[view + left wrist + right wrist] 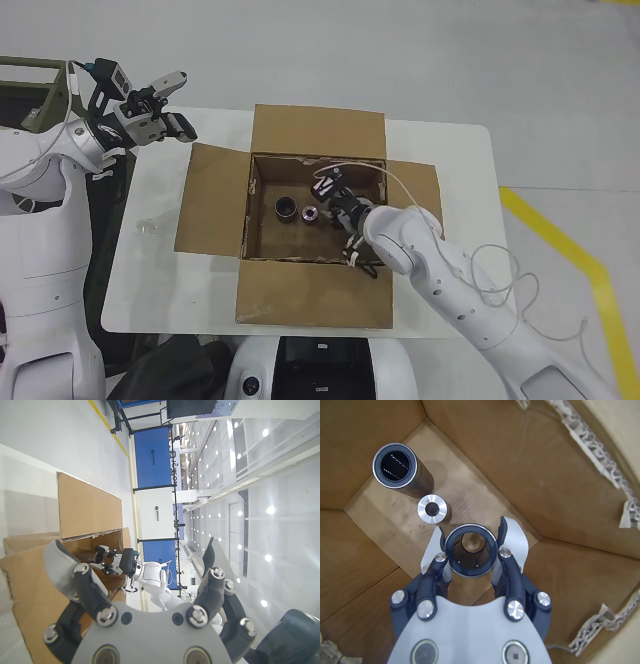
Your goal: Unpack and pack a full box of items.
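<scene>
Bearing sleeve (472, 572) hangs upright inside the box (545, 475), my right pincer (471, 528) closed on its sides, I reckon to clear the tall dark sleeve (395, 466) nearby — left pincer (180, 102) spread wide, parked well clear.

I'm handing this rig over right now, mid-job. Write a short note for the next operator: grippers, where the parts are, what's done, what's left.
Right gripper: shut on a black-rimmed sleeve, inside the open box.
Left gripper: open, empty, near the far left corner of the table, outside the box.
In the box: tall dark cylinder and small silver bushing, upright, apart.
Done: flaps open, one part gripped.
Left: unclear whether the sleeve is going in or coming out; check first.
</scene>
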